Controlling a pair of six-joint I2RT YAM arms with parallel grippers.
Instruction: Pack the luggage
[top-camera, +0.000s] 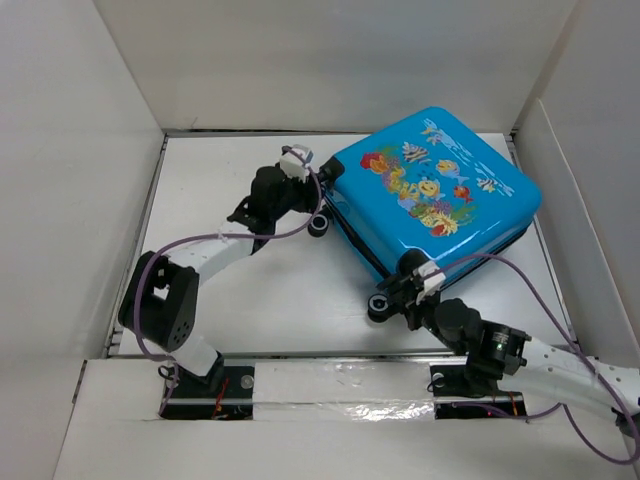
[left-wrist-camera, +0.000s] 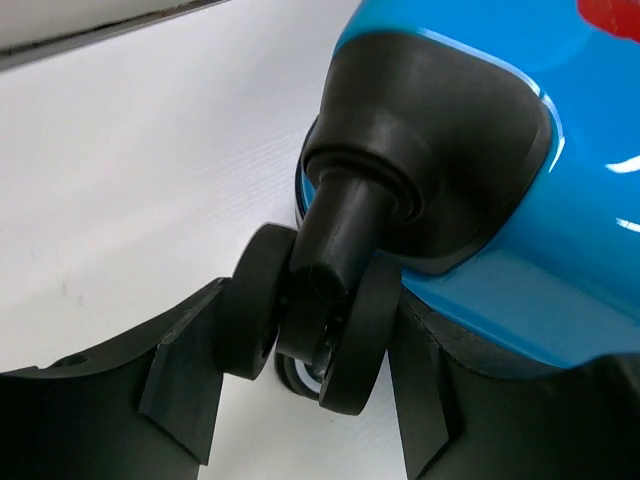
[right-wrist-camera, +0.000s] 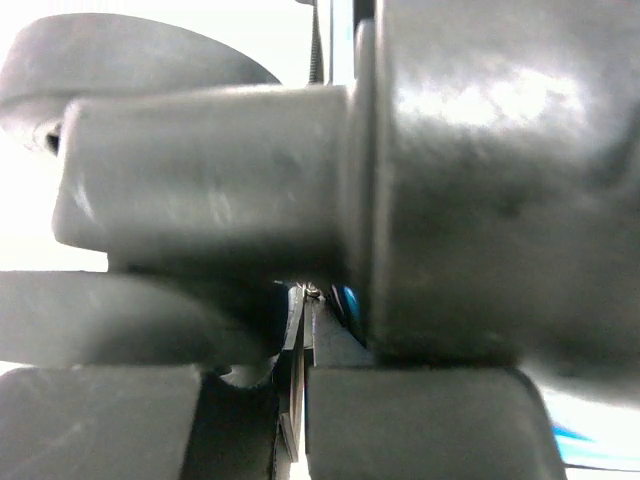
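The luggage (top-camera: 430, 190) is a bright blue hard-shell case with a fish and coral print, lying shut and askew on the white table. Its black twin wheel (left-wrist-camera: 352, 330) at the left corner sits between the fingers (left-wrist-camera: 185, 380) of my left gripper (left-wrist-camera: 312, 335), which press on both discs. In the top view that gripper (top-camera: 314, 214) reaches the corner wheel (top-camera: 319, 224) from the left. My right gripper (top-camera: 408, 287) is at the case's near corner by another wheel (top-camera: 378, 305). Its pads are shut on a thin flat zipper pull (right-wrist-camera: 298, 385), under the blurred black wheel housing (right-wrist-camera: 480, 180).
White walls (top-camera: 80, 150) box in the table on the left, back and right. A raised white ledge with clear tape (top-camera: 330, 385) runs along the near edge by the arm bases. Purple cables (top-camera: 520, 270) trail along both arms.
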